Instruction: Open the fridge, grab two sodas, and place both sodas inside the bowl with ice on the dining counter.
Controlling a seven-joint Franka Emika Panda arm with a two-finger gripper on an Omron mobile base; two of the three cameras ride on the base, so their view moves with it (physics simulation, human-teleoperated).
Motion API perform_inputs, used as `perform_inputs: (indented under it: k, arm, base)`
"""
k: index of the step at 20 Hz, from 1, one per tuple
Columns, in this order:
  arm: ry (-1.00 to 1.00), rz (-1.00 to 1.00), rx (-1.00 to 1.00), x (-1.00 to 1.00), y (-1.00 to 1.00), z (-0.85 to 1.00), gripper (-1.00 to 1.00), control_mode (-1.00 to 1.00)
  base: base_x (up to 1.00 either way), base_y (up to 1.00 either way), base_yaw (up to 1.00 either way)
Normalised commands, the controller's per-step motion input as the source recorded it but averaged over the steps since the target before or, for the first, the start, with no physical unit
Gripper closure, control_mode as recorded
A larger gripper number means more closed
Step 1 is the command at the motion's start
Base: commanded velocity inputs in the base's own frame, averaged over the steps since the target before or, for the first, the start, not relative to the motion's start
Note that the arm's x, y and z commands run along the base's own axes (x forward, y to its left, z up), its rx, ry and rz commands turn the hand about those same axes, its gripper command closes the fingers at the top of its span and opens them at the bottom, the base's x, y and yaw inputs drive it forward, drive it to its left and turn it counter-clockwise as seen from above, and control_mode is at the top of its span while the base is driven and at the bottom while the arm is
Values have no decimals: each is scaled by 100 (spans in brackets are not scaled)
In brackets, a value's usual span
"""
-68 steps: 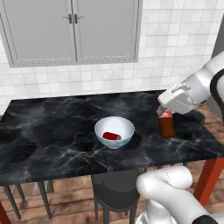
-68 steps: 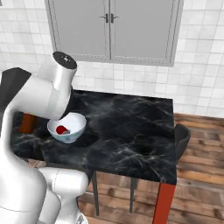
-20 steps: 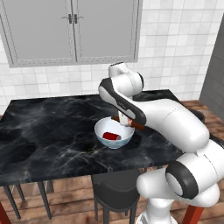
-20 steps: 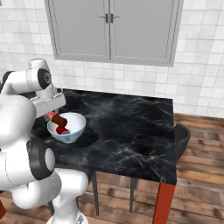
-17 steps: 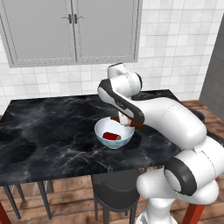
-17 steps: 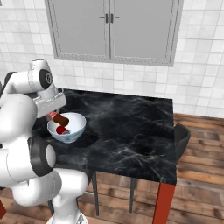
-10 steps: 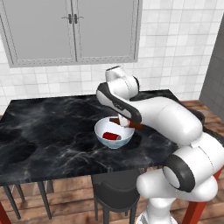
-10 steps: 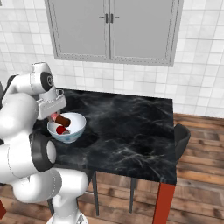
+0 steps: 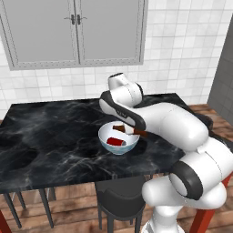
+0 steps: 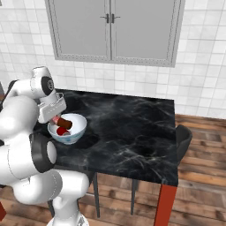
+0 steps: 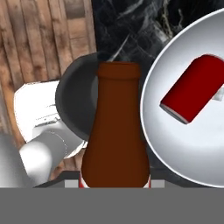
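The white bowl with ice point(image 9: 119, 146) stands near the front edge of the black dining counter point(image 9: 45, 136). A red soda can point(image 9: 113, 141) lies on its side inside it beside a pale ice cube point(image 11: 218, 94). My gripper point(image 9: 138, 131) is shut on the dark-brown soda bottle point(image 9: 128, 130), which is tilted almost flat over the bowl's right rim. From the right base the bottle point(image 10: 65, 121) pokes out of the gripper point(image 10: 54, 115) above the bowl point(image 10: 68, 131). In the hand view the bottle point(image 11: 116, 127) points beside the bowl point(image 11: 192, 146) and can point(image 11: 194, 94).
A black stool point(image 9: 119, 200) sits under the counter's front edge, and a dark chair point(image 10: 182, 136) is at its right end. Grey wall cabinets point(image 9: 75, 32) hang behind. A grey panel point(image 9: 224, 73) stands at the far right; I cannot tell if it is the fridge.
Since the oldest frames the arm has carried the bottle from the counter's right end to the bowl. Over the last second it has edged slightly left and lower, grip unchanged.
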Motion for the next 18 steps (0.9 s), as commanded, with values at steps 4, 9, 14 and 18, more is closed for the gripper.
perform_inputs:
  k: [4,9,14,18]
  arm:
    - [-1,6,0,15,0,-5,100,-100]
    - [0,6,0,8,2,-9,100,-100]
    - [0,5,0,2,4,-10,100,-100]
    - [0,4,0,6,4,-7,100,-100]
  base:
    - [0,0,0]
    - [0,0,0]
    - [0,0,0]
    - [0,0,0]
